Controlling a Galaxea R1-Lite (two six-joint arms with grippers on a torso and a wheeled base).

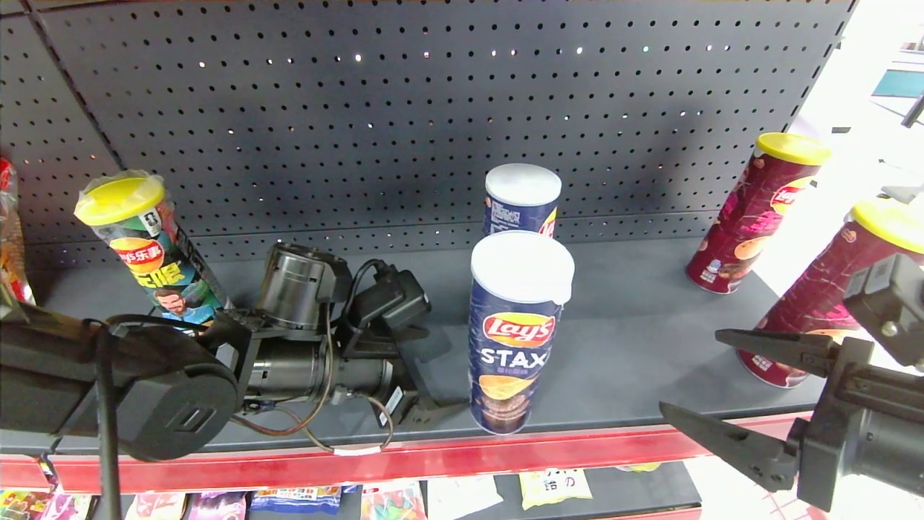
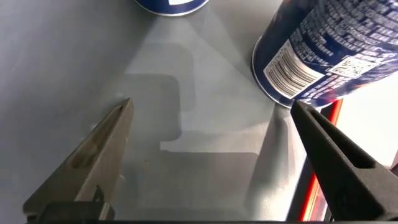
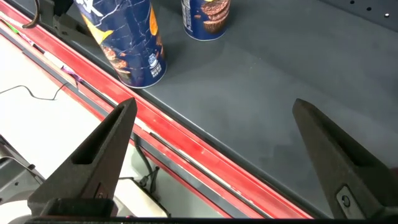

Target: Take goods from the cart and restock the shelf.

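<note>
Your left gripper [image 2: 212,104] sits low on the shelf [image 1: 635,339] near its front edge, fingers spread wide and empty. It is just beside the front blue can [image 1: 516,332], which stands upright at the red lip and hides the lower half of the back blue can [image 1: 521,198]. Your right gripper [image 1: 691,370] hangs off the front edge toward the right end, fingers also apart. Its arm covers part of the nearer red can [image 1: 816,296], and your left arm hides the base of the yellow-lidded can [image 1: 148,249].
</note>
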